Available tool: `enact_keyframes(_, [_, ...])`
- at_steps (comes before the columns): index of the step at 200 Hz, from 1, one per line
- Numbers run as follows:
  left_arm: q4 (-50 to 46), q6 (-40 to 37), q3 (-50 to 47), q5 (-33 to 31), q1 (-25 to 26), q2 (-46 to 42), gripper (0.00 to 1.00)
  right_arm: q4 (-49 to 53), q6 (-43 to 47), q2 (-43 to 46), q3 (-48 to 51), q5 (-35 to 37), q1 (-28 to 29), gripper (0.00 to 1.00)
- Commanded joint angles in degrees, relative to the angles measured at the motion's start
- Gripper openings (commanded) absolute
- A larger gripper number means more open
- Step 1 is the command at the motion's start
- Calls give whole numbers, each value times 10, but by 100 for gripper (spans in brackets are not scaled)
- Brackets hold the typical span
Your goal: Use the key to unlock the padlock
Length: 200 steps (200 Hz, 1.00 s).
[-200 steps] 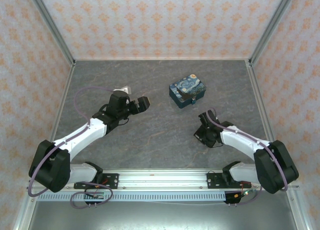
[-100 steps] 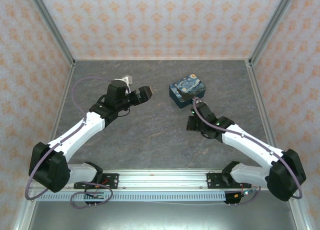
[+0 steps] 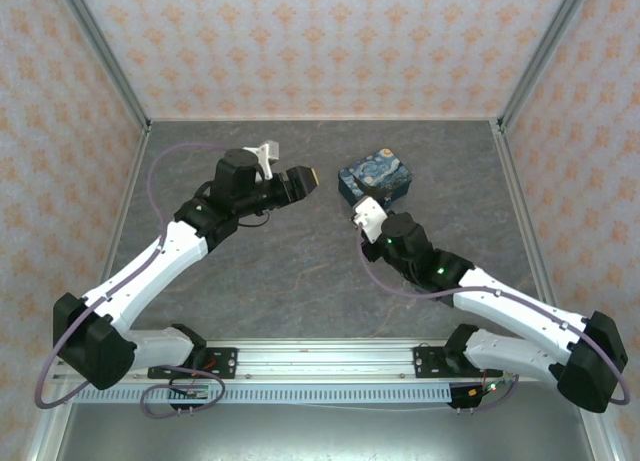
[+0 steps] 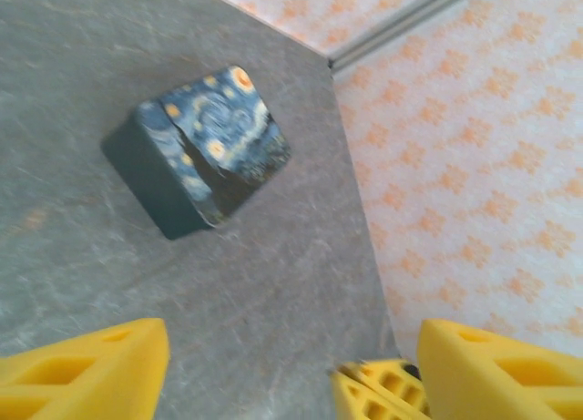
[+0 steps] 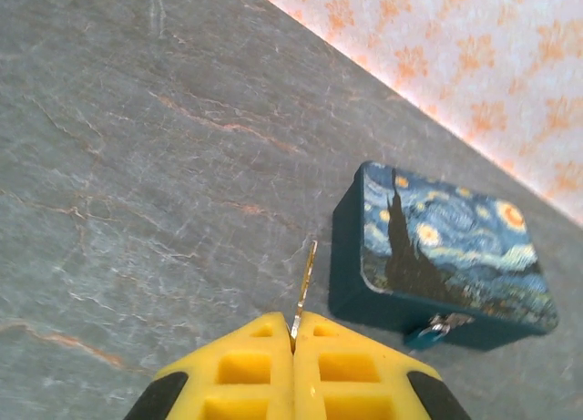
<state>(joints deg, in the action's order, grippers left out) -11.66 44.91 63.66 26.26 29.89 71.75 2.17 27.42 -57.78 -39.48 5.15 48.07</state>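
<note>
The right fingers [image 5: 351, 370], closed on the key [image 5: 303, 292] with its blade pointing ahead, are nearer the padlock [image 5: 435, 329], which hangs on the painted box's [image 5: 446, 238] front face, right of the blade tip; the left fingers [image 4: 82, 365] stand apart, empty.

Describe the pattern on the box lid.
The box: blue swirling night sky, yellow stars; right wrist view.

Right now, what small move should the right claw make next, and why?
Probably ease the right claw toward the tiny teal padlock at the front of the dark blue swirl-print box. The claw is shut on the thin metal key, whose tip points at the grey table beside the box, apart from the lock.
</note>
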Motion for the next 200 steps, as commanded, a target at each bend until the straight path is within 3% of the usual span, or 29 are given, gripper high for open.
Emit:
enact_keyframes(1, [-15, 19, 31, 13, 25, 6, 65, -46, 80, -8, -10, -11, 4, 0])
enact_keyframes(33, [1, 43, 35, 21, 52, 27, 54, -51, 84, -18, -18, -24, 4, 0])
enact_keyframes(96, [4, 63, 46, 22, 82, 73, 41, -56, 77, -23, -31, -41, 4, 0])
enact_keyframes(200, [11, 70, 62, 17, 109, 117, 26, -57, 75, -25, -34, -39, 6, 0])
